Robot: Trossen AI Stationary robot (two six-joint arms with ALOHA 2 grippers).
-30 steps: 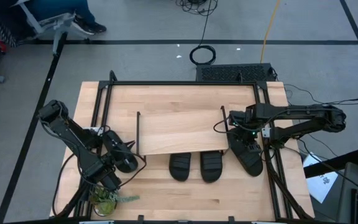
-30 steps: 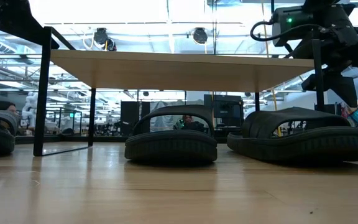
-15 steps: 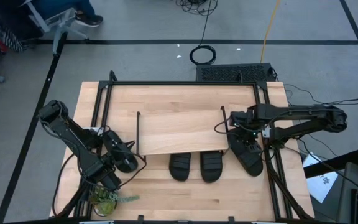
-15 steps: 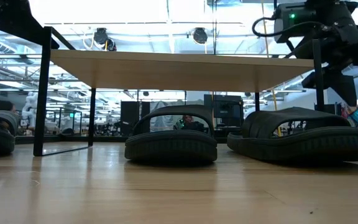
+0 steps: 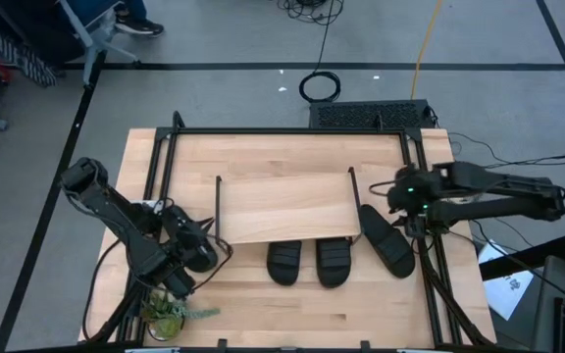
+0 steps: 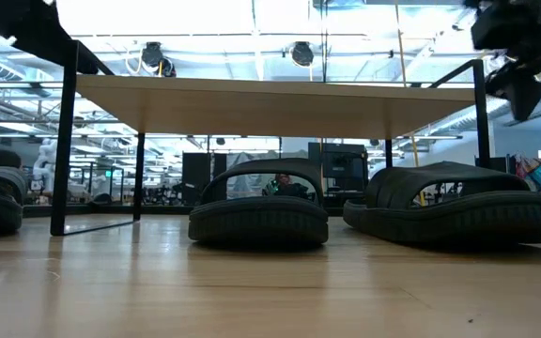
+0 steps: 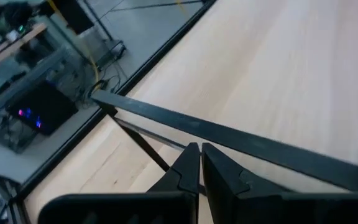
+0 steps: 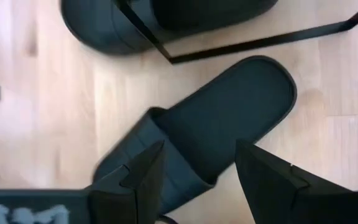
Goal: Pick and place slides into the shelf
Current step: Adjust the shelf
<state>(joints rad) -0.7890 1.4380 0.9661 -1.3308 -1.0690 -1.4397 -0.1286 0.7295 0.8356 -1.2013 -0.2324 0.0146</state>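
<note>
No readable text, labels or numbers.

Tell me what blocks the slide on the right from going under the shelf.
The shelf's right front leg stands beside that slide, between it and the slot. The two slides already tucked in fill the middle. The open right gripper is above the slide on the right, holding nothing.
</note>
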